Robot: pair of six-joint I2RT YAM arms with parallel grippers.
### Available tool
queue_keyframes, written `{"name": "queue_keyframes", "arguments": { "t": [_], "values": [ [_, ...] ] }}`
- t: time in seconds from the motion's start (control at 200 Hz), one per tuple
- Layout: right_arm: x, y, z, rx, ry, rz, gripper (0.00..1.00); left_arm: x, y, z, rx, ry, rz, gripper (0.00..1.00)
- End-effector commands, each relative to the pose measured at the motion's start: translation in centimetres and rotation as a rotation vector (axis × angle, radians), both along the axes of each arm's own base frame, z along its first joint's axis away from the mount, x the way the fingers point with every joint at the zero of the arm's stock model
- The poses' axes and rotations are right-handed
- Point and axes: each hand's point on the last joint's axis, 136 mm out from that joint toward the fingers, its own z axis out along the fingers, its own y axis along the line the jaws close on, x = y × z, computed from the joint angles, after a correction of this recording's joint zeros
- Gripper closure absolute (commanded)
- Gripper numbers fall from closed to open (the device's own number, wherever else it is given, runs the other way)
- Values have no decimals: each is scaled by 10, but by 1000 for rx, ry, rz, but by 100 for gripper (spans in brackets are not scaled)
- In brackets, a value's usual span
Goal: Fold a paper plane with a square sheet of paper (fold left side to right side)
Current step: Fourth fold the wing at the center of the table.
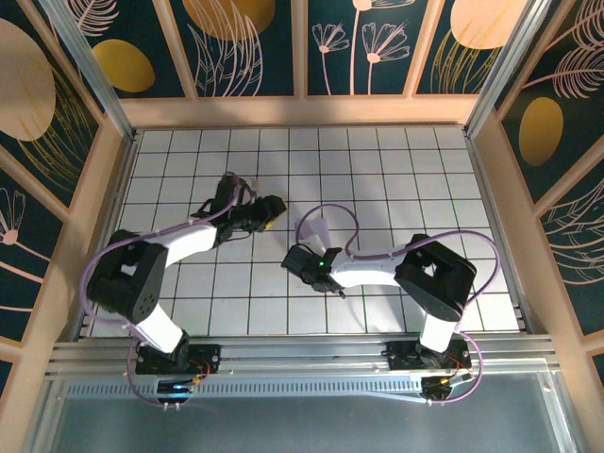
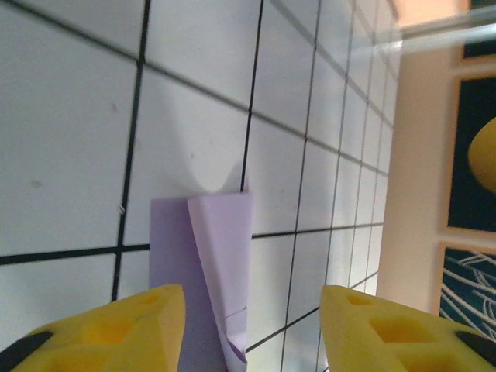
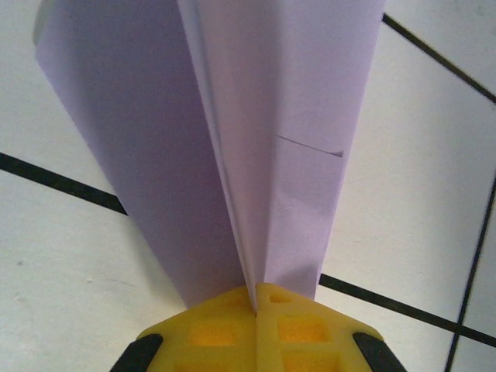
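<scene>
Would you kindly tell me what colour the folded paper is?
The paper plane is plain pale lavender, clearest in the right wrist view.

White gridded table (image 1: 396, 170) inside floral-patterned walls (image 1: 245, 38).

A white table (image 1: 396, 170) ruled with a black grid. A pale lavender paper plane (image 1: 312, 229) lies near its centre, one flap raised.

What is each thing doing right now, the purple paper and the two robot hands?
paper plane: folded along a centre crease, one end pinched in the right gripper.
left gripper: open, jaws apart in the air short of the paper, not squeezing it.
right gripper: shut on the paper plane.
</scene>
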Motion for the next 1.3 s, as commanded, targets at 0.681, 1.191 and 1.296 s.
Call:
{"name": "queue_keyframes", "arguments": {
  "t": [0.681, 1.191, 1.296],
  "values": [
    [-29, 6, -11, 722, 530, 7, 100, -70, -26, -38, 64, 54, -280, 50],
    [-27, 0, -17, 733, 547, -13, 100, -63, -74, -65, 64, 121, -339, 51],
    [-27, 1, -17, 734, 546, -10, 100, -62, -77, -71, 78, 135, -342, 51]
  ]
}}
